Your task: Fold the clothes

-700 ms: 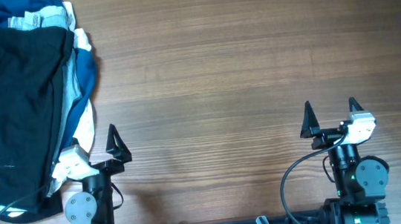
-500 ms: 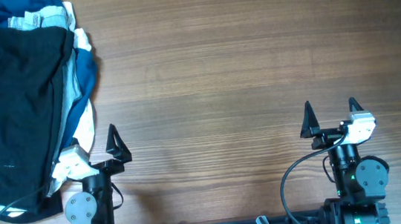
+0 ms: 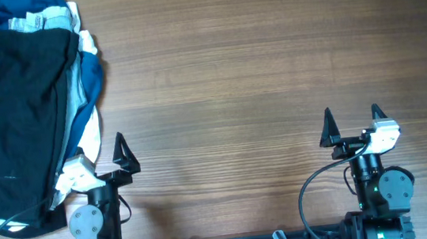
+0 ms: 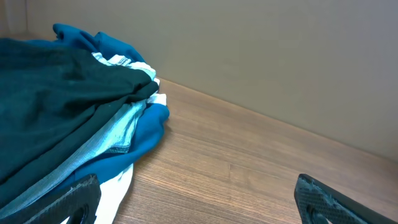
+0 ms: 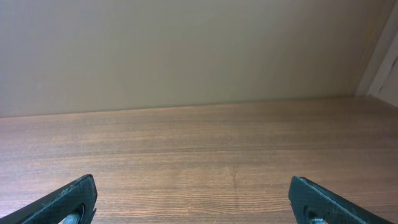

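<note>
The clothes, black shorts (image 3: 14,116), lie flat on top of a heap at the table's far left; in the left wrist view the shorts (image 4: 56,106) fill the left side. My left gripper (image 3: 98,151) stands open at the front left, its left finger at the heap's lower right edge, nothing between the fingers. From the left wrist, the left gripper (image 4: 199,202) shows bare wood between its tips. My right gripper (image 3: 352,117) is open at the front right, far from the heap. Only wood lies in front of the right gripper (image 5: 193,202).
Under the shorts lie a dark blue garment (image 3: 94,76), light-blue denim (image 3: 76,94) and a white piece (image 3: 89,144). A black cable (image 3: 2,229) loops at the front left. The wooden table (image 3: 256,75) stretches from the heap to the right; a wall rises behind it.
</note>
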### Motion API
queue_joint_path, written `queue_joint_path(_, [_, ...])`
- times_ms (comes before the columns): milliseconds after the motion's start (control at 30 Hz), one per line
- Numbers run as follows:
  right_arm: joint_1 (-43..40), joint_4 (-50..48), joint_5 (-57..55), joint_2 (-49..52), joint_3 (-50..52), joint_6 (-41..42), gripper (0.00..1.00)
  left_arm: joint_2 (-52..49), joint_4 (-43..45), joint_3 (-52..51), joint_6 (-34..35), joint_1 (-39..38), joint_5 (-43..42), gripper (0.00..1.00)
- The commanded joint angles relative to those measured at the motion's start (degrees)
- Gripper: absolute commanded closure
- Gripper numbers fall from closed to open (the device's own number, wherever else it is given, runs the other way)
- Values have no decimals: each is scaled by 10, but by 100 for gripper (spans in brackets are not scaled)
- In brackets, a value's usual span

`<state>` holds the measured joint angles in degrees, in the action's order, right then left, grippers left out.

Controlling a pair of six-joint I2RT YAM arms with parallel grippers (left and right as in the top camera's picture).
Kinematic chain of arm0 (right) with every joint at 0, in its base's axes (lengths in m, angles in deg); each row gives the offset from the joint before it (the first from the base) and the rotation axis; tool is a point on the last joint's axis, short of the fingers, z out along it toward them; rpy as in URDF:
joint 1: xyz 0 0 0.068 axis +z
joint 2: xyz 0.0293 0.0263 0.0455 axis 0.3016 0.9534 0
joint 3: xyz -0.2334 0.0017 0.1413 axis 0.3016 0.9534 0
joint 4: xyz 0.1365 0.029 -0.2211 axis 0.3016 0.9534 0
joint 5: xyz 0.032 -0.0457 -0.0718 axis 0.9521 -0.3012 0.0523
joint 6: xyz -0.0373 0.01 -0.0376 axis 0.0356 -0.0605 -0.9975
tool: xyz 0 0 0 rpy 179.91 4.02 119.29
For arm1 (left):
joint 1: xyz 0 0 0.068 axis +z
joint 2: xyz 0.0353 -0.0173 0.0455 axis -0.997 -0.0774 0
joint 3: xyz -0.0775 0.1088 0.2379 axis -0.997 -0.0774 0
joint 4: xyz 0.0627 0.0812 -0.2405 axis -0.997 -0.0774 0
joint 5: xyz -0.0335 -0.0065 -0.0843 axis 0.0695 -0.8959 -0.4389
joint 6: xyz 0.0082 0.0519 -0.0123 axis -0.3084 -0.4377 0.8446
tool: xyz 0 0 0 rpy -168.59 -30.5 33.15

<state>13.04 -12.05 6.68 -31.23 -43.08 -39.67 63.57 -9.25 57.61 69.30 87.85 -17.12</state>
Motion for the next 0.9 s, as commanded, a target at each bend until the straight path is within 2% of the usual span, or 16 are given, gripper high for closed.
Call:
queue_joint_path(0, [3, -1, -8, -1, 2, 7, 0, 3, -1, -3, -1, 3, -9, 0])
queue_joint_path(867, [3, -2, -15, -1, 2, 9, 0, 3, 0, -3, -1, 3, -9, 0])
